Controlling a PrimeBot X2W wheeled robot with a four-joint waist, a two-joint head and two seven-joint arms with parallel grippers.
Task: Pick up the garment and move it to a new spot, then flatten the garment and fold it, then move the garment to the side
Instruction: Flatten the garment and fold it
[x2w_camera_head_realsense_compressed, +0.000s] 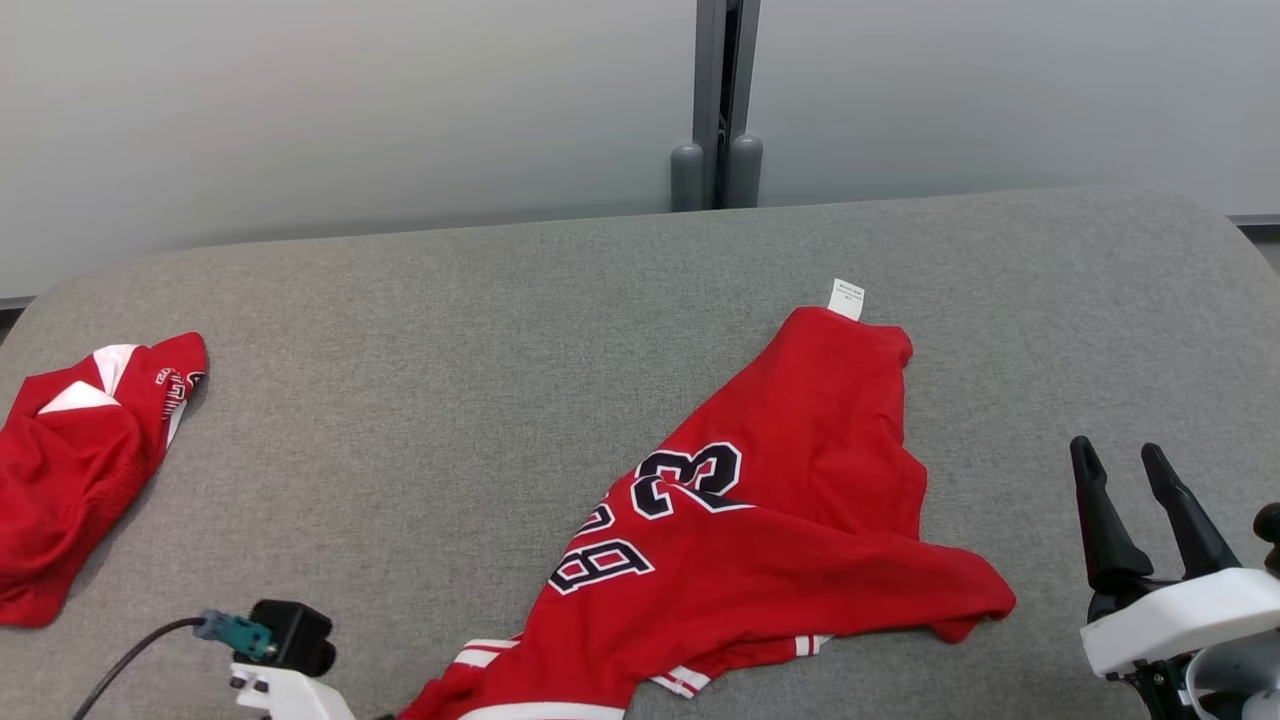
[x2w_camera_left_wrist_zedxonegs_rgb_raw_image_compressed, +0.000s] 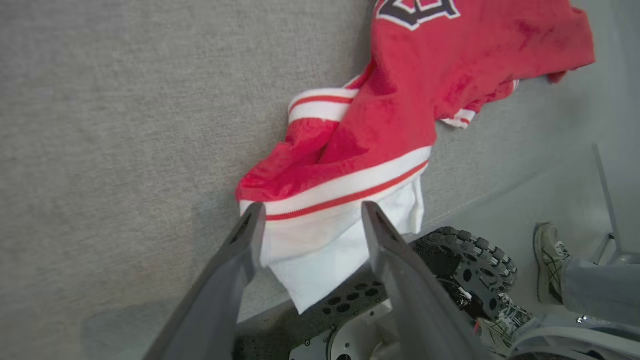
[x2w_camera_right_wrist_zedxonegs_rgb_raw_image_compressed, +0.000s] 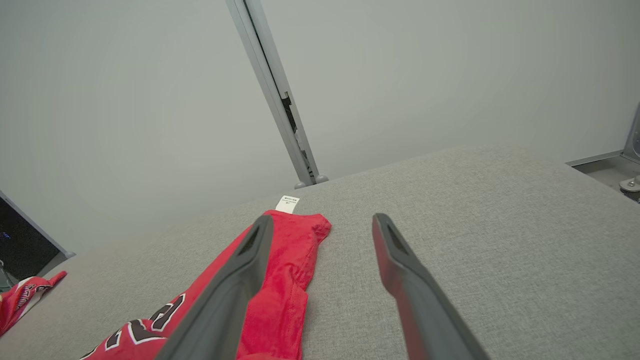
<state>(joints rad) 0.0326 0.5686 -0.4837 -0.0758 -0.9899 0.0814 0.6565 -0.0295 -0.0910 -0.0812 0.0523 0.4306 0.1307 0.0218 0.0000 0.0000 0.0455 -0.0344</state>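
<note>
The garment (x2w_camera_head_realsense_compressed: 790, 500) is a red jersey with a dark number and a white label at its far corner. It lies crumpled on the grey padded table (x2w_camera_head_realsense_compressed: 450, 350), right of centre. Its white-striped hem (x2w_camera_left_wrist_zedxonegs_rgb_raw_image_compressed: 345, 190) hangs over the table's near edge. My left gripper (x2w_camera_left_wrist_zedxonegs_rgb_raw_image_compressed: 314, 207) is open, its fingertips on either side of that hem and not pinching it. In the head view, part of my left wrist (x2w_camera_head_realsense_compressed: 280, 650) sits at the lower left. My right gripper (x2w_camera_head_realsense_compressed: 1117, 450) stands open and empty to the right of the garment (x2w_camera_right_wrist_zedxonegs_rgb_raw_image_compressed: 282, 285), above bare table.
A second red and white garment (x2w_camera_head_realsense_compressed: 70, 480) lies bunched at the table's far left edge. Pale wall panels with a grey post (x2w_camera_head_realsense_compressed: 725, 100) stand behind the table. Below the near edge are my wheeled base (x2w_camera_left_wrist_zedxonegs_rgb_raw_image_compressed: 465, 260) and a person's shoes (x2w_camera_left_wrist_zedxonegs_rgb_raw_image_compressed: 547, 260).
</note>
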